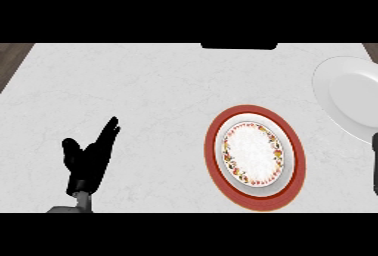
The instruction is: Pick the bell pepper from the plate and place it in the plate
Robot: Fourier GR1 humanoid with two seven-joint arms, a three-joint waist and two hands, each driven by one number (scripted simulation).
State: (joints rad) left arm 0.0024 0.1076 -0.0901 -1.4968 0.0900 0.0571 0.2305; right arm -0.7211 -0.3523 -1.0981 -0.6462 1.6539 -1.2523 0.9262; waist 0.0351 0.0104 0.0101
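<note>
At right edge, the right hand [375, 167] barely shows, fingers untellable; no pepper visible. Left hand [90, 159] rests, fingers straight together. Aim for the red plate [289, 150], not the white plate [347, 95].

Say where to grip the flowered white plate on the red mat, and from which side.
Likely the left rim of the flowered white plate, from the left: it lies flat, so only its edge offers hold, and the open left hand is that side.

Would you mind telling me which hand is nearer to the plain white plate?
The right. The right hand shows at the view's right edge just below the white plate; the left hand rests far across the counter, lower left.
</note>
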